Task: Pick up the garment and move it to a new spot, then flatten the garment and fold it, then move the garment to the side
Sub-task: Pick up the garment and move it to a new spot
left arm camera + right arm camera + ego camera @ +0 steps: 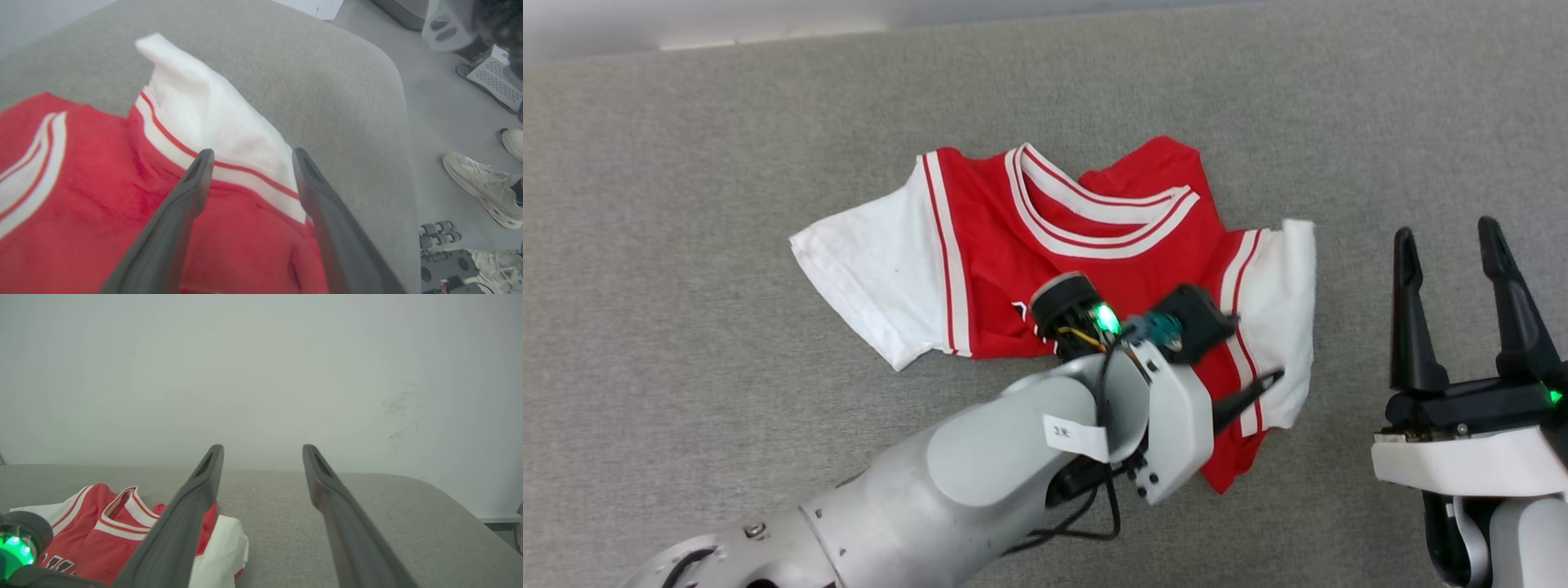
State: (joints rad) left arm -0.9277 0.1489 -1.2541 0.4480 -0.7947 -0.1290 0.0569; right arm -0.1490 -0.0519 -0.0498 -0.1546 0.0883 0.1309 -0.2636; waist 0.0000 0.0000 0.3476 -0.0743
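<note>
Your left claw [253,153] hung open right over the red jersey [1135,269], much nearer than your open right claw [1445,229].

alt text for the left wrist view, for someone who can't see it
Two dark jaws stand open over a red garment where its white sleeve, trimmed in red stripes, joins the body. It lies on a grey surface; a person's pale shoes stand on the floor at right.
</note>
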